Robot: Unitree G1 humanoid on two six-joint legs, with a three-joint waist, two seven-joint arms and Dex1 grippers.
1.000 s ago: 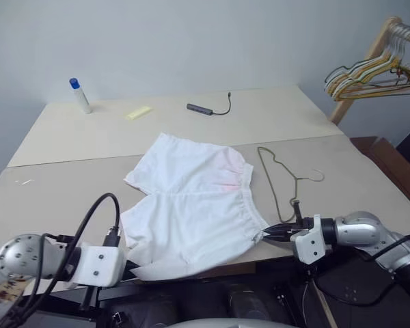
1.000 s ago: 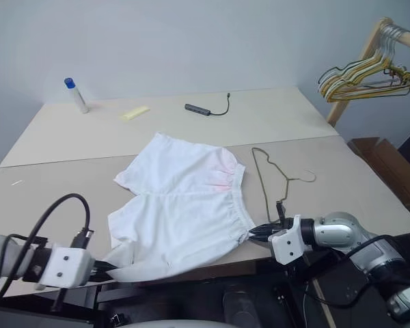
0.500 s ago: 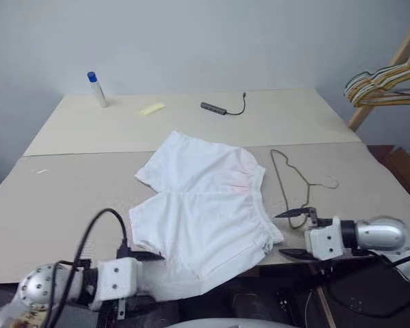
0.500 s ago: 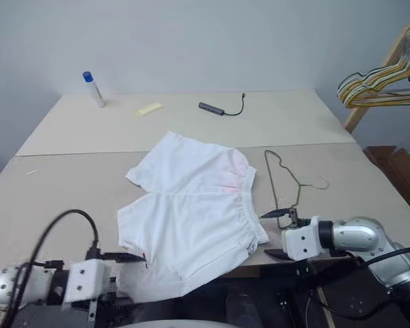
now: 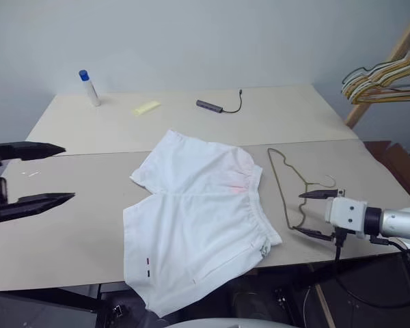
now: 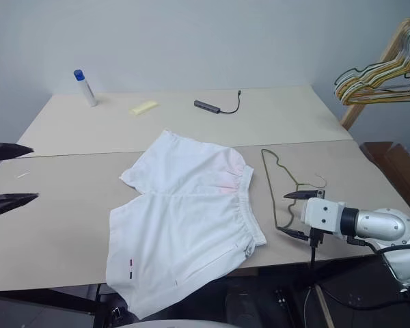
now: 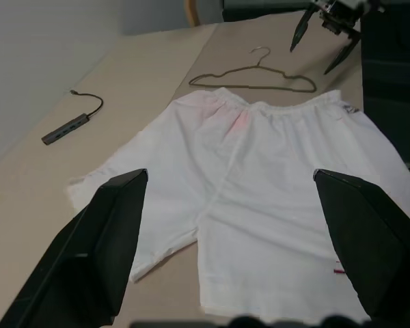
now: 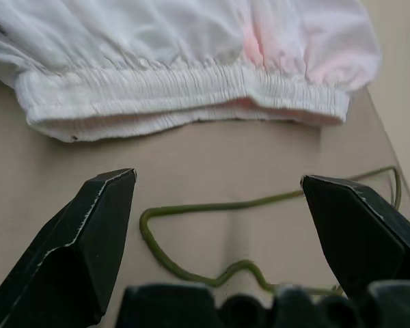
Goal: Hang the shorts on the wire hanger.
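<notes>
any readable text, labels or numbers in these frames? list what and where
None readable.
The shorts: small red and dark marks near one hem, too small to read as text.
The blue-capped bottle at the table's far edge: no legible label.
The wire hanger and the cable adapter: no markings visible.

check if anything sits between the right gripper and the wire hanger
Nothing visible does. The right gripper is open just beside the wire hanger, which lies flat on bare table next to the waistband of the shorts. In the right wrist view only tabletop separates its fingers from the wire.
</notes>
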